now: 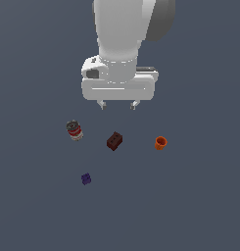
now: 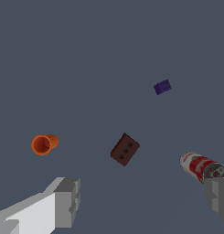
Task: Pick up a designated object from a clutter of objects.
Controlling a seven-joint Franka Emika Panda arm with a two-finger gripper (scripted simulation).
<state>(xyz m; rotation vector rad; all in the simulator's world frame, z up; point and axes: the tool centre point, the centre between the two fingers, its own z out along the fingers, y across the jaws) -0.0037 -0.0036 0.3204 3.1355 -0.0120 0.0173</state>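
Note:
The orange cup (image 1: 160, 143) stands on the grey floor at the exterior view's right; in the wrist view the orange cup (image 2: 44, 144) stands upright with its rim facing the camera. My gripper (image 1: 118, 105) hangs open well above the floor, over the space behind the dark red-brown brick (image 1: 114, 140), with nothing between its fingers (image 2: 66, 202). The brick (image 2: 125, 149) sits in the middle of the clutter, the red-labelled grey can (image 1: 74, 130) at the exterior view's left, and the tiny purple block (image 1: 86, 179) nearer the front.
The can (image 2: 201, 166) lies close to one finger in the wrist view, and the purple block (image 2: 162, 87) is farther off. The floor (image 1: 200, 206) is plain dark grey all around.

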